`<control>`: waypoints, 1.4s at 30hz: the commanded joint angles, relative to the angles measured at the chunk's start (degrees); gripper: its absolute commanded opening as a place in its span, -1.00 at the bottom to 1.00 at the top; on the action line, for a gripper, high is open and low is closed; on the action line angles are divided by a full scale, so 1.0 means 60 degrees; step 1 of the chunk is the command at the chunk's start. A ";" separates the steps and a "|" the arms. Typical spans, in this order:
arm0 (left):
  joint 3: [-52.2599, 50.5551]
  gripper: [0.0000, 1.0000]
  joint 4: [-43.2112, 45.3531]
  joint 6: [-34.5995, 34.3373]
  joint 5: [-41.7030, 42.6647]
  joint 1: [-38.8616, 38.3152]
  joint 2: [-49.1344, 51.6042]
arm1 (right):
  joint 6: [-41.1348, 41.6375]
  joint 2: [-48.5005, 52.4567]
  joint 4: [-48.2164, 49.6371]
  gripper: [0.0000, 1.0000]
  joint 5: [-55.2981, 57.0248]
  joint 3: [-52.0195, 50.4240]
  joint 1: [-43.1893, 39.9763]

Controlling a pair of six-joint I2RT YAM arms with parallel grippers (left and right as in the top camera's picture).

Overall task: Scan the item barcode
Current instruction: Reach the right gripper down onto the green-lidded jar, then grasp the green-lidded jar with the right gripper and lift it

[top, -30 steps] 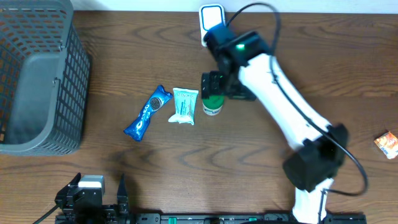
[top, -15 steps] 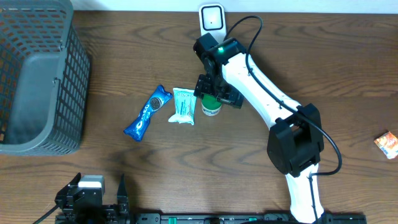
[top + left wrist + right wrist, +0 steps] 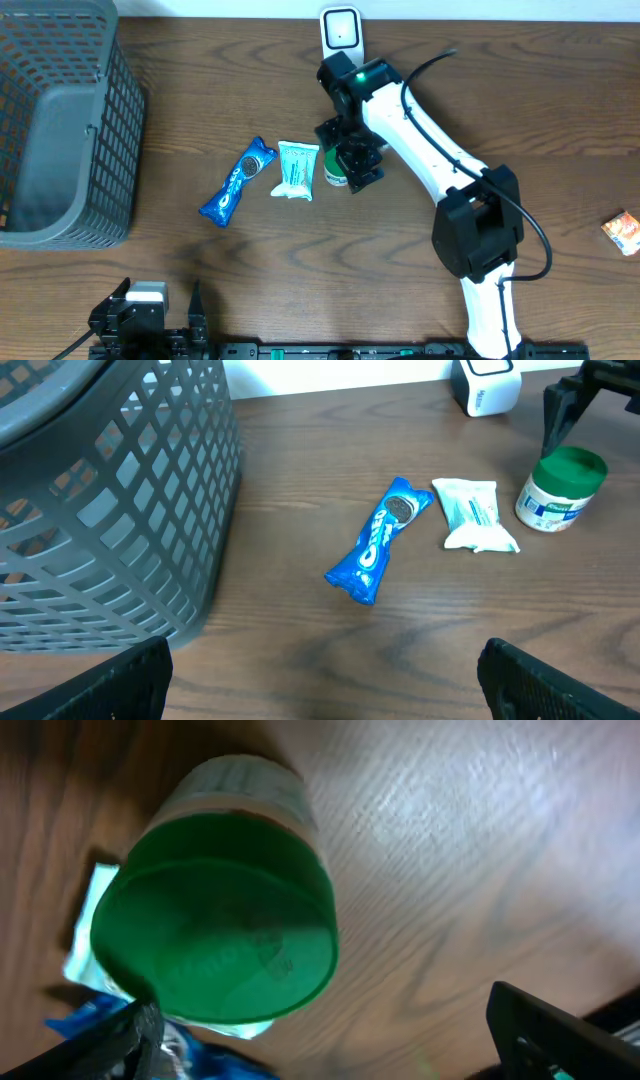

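In the overhead view the right hand (image 3: pixel 352 160) covers most of the jar (image 3: pixel 338 181). The jar stands upright on the bench (image 3: pixel 300 270), just beside a white pouch (image 3: pixel 297 168) and near the scanner (image 3: pixel 341 30). This hand hangs wide open over the green lid and grips nothing. The jar's label and the lid's lettering are too blurred to read. Only "OREO" on the blue cookie pack (image 3: pixel 380 540) is legible. The left hand (image 3: pixel 320 692) is open too, its fingers cut off at the picture's corners.
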 commanded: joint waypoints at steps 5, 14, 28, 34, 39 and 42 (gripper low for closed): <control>0.0004 0.96 -0.0022 0.0087 0.0120 0.0033 -0.0062 | 0.2670 -0.0138 0.0350 0.92 0.0047 0.0007 0.0015; 0.0004 0.96 -0.0022 0.0091 0.0120 0.0033 -0.0066 | 0.3512 -0.0095 0.0645 0.91 0.0517 0.0000 0.0025; 0.0004 0.95 -0.0022 0.0087 0.0120 0.0033 -0.0062 | 0.3668 0.1311 0.1537 0.73 -0.0113 -0.0007 0.0007; 0.0004 0.96 -0.0022 0.0087 0.0120 0.0033 -0.0062 | 0.3672 0.1625 0.1417 0.66 -0.0022 -0.0007 0.0007; 0.0004 0.96 -0.0022 0.0087 0.0120 0.0033 -0.0062 | 0.3665 0.1625 0.0838 0.42 0.0510 -0.0007 -0.0004; 0.0007 0.96 -0.0022 0.0087 0.0120 0.0033 -0.0062 | 0.3337 0.1625 0.0561 0.21 0.1526 -0.0007 0.0007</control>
